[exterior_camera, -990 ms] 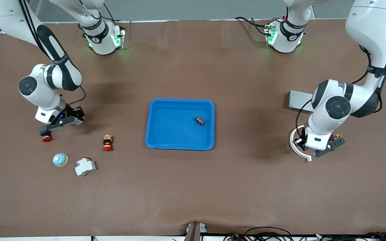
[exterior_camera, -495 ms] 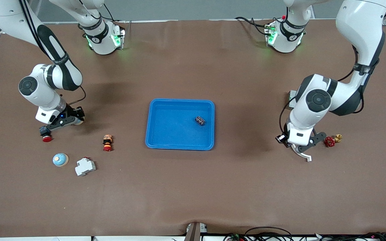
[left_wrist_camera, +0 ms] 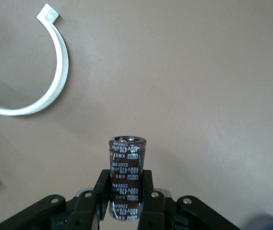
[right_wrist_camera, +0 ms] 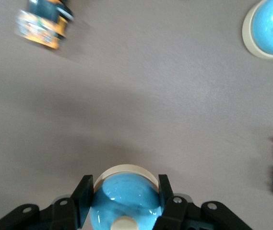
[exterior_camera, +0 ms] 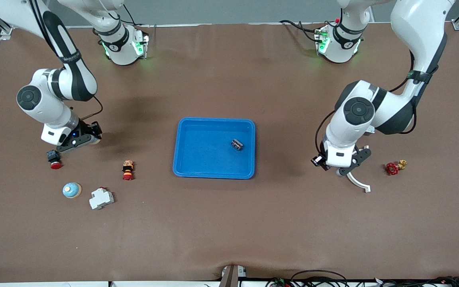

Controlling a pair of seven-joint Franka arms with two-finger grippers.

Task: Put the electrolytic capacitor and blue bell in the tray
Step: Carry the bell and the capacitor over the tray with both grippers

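My left gripper [exterior_camera: 341,171] is shut on the electrolytic capacitor [left_wrist_camera: 126,167], a dark brown cylinder with white print, and holds it above the bare table between the blue tray [exterior_camera: 201,149] and a white curved clip. My right gripper [exterior_camera: 88,140] is shut on a blue bell [right_wrist_camera: 124,199] with a cream rim, low over the table toward the right arm's end. A second blue bell [exterior_camera: 71,190] sits on the table nearer the front camera; it also shows in the right wrist view [right_wrist_camera: 269,28]. A small dark part [exterior_camera: 237,144] lies in the tray.
A white curved clip [exterior_camera: 359,183] and a red valve [exterior_camera: 393,168] lie near the left gripper. A red push button [exterior_camera: 54,158], an orange and red switch [exterior_camera: 127,169] and a white breaker [exterior_camera: 101,198] lie near the right gripper.
My left gripper has moved with the capacitor from over the white clip toward the tray, uncovering the red valve. My right gripper has lifted slightly with its bell.
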